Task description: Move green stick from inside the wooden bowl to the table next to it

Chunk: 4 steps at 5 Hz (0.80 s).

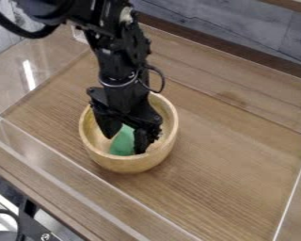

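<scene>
The wooden bowl (156, 158) sits left of centre on the brown table (229, 179). Inside it lies the green stick (121, 143), partly hidden by the black arm. My gripper (125, 137) points straight down into the bowl and is open, one finger on each side of the stick. I cannot tell whether the fingers touch it.
Clear acrylic walls (40, 155) border the table on the left, front and right. Bare wood-grain surface lies to the right of the bowl and in front of it. The black arm (109, 47) reaches in from the upper left.
</scene>
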Motion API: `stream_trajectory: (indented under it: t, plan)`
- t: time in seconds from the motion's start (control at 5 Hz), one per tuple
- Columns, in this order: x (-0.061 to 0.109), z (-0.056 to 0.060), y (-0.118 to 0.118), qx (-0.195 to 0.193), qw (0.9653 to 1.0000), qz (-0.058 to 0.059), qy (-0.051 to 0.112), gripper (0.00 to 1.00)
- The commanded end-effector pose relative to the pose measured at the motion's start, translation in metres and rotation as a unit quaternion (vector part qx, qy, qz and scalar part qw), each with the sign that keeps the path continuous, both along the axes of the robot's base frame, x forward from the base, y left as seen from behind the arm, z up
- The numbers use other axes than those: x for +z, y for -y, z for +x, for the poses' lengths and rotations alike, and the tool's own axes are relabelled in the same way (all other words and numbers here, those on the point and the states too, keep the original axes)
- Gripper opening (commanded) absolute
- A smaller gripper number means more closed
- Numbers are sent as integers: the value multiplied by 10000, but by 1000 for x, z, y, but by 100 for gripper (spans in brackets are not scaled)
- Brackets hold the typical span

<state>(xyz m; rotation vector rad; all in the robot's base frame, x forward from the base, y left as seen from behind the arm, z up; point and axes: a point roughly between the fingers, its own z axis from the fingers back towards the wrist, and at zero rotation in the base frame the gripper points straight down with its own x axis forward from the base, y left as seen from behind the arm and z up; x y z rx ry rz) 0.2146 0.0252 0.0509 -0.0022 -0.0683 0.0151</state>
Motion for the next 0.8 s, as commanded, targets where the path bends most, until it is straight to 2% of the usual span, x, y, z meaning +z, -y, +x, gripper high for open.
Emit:
stream_trajectory:
  t: [0.0,0.2,0.6]
  plan:
    - [0,5,1,6,9999,43,109,100]
    - [-3,5,0,28,9999,52,102,0]
    - [11,8,-2,124,9998,-38,118,0]
